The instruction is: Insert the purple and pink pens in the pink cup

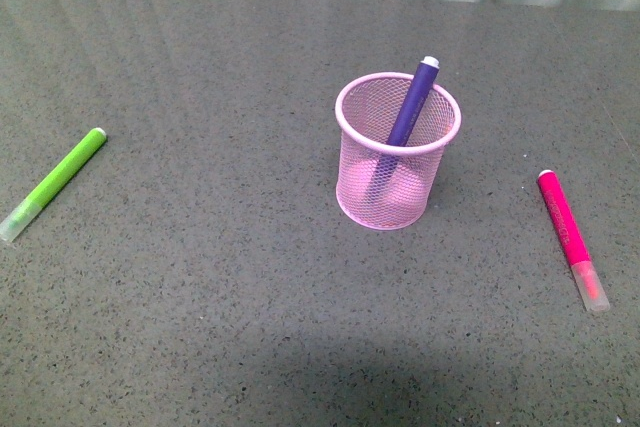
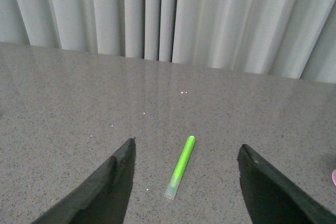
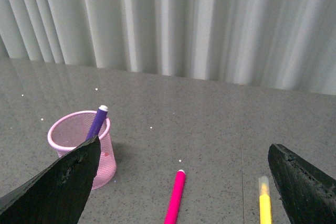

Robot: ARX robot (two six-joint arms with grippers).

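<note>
**Task status.** By the look of it, half done: one pen of two is in.

**Pink cup** (image 1: 352,182). Wire mesh with a solid rim. Stands upright near the middle of the table (image 1: 200,297).
- Contents: purple pen only.
- Room for a second pen appears ample.

**Purple pen** (image 1: 410,107). In the cup, leaning against the far rim.
- The white tip is up and stands clear above the rim.
- The lower end shows through the mesh near the bottom.

**Pink pen** (image 1: 566,227). Not yet in. Lies flat on the table to the right of the cup, well apart from it.
- The clear cap end points toward the robot.
- It touches nothing else.
- Left to do, as judged: pick it up and drop it into the cup.

**Green marker** (image 1: 60,179). Flat on the table, well left of the cup. Not part of the task.

**Yellow marker** (image 3: 265,205). Shows in the right wrist view only, near the pink pen on the side away from the cup.

**Left gripper** (image 2: 187,145). Jaws about half open, holding nothing. Faces the green marker.

**Right gripper** (image 3: 185,144). Jaws spread wide, holding nothing. The pink pen lies ahead between them, untouched.
</note>
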